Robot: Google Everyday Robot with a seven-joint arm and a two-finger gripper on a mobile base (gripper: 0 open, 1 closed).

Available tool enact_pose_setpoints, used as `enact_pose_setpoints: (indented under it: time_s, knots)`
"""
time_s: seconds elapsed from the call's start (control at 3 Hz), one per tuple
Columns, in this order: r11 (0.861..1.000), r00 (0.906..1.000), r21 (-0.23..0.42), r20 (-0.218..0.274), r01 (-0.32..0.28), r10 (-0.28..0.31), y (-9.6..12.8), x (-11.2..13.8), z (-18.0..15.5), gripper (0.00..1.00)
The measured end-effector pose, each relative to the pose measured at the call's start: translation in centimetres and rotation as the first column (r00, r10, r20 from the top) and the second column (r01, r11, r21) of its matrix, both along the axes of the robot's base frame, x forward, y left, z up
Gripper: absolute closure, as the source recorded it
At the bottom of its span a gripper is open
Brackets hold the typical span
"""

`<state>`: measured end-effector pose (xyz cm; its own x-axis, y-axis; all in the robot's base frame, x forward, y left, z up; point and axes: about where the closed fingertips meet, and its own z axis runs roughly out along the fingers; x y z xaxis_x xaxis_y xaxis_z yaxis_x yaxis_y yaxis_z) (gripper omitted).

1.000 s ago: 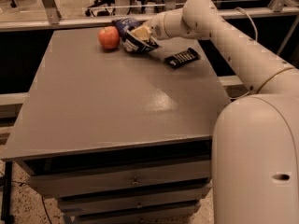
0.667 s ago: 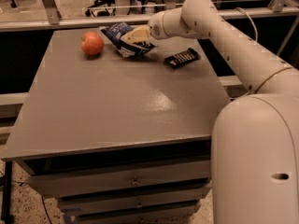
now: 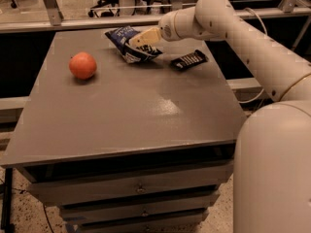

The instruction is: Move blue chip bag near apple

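The blue chip bag (image 3: 127, 46), crinkled dark blue with white lettering, lies at the back middle of the grey table (image 3: 126, 110). My gripper (image 3: 140, 38) reaches in from the right and is open at the bag's right side, low over the table. The red-orange apple (image 3: 82, 65) sits by itself on the left part of the table, about a bag's length to the left of the bag and nearer the front. The bag and the apple are apart.
A small black wrapped bar (image 3: 188, 60) lies just right of the bag, under my forearm (image 3: 233, 28). A metal rail (image 3: 87, 23) runs behind the table's back edge. Drawers (image 3: 138, 188) are below the front edge. My white base (image 3: 272, 169) fills the lower right.
The apple, which lay touching the bag's left side, has rolled left and toward the front, away from the bag. My gripper and the bag have shifted slightly left.
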<state>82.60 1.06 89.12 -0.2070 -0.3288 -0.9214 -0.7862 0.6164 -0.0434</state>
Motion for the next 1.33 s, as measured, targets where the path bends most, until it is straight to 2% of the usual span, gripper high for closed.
enact_pose_setpoints:
  time_s: [0.33,1.0,1.33]
  knots:
    - [1.0,0.9996,-0.001,0.015,0.026,-0.026,-1.5,-1.7,0.6,0.0]
    - [0.995,0.9939,0.008,0.056,0.095,-0.095,-4.8,-6.8,2.2,0.0]
    - [0.993,0.9912,0.022,0.053,0.12,-0.121,-5.9,-9.4,2.1,0.0]
